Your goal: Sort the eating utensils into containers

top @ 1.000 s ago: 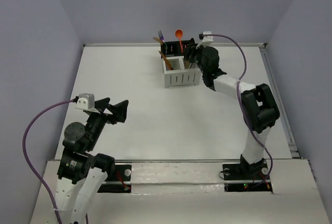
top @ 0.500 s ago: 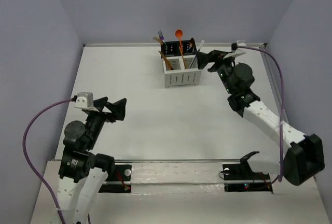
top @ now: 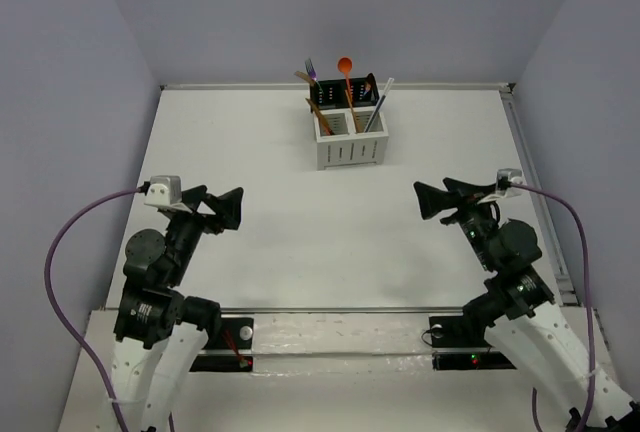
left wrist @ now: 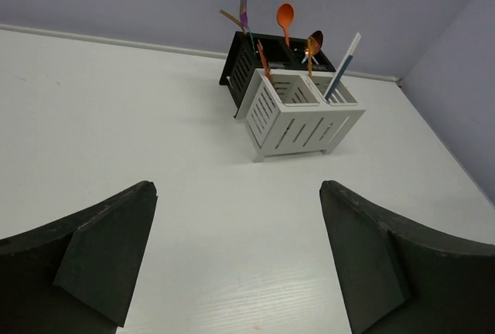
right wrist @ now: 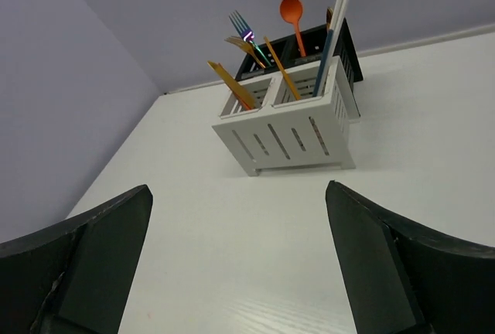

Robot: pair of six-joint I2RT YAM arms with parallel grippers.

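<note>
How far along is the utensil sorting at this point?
Looks essentially finished. Done: the utensils, such as the orange spoon, stand in the holder block. In hand: nothing; the left gripper and right gripper sit far from it with open, empty jaws. Left: no loose utensil shows on the table.

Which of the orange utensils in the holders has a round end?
The orange spoon, standing in a black rear compartment of the containers. Its top is a round bowl; the other orange pieces are straight sticks.
</note>
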